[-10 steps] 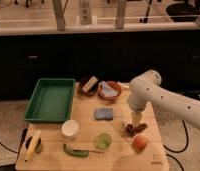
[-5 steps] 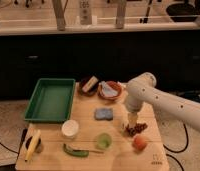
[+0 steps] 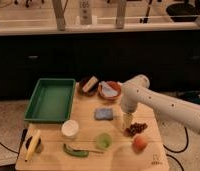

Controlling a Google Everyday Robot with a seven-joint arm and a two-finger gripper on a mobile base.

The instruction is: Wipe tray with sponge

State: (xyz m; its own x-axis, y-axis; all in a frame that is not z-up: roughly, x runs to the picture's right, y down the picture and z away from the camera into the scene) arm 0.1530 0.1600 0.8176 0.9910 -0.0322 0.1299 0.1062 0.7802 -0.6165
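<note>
Tray point(image 3: 50, 100) sits centre left, sponge point(image 3: 104, 114) to its right, gripper point(image 3: 127, 120) just right of sponge.

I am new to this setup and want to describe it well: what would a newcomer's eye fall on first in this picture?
First comes the big white arm, which reaches in from the right. Its open pincer hangs just right of the small blue sponge, near the middle of the wooden table. Next comes the large green tray at the table's far left corner, the biggest thing there.

Bare board point(image 3: 117, 132) between sponge point(image 3: 104, 114) and gripper point(image 3: 127, 121) jaws
</note>
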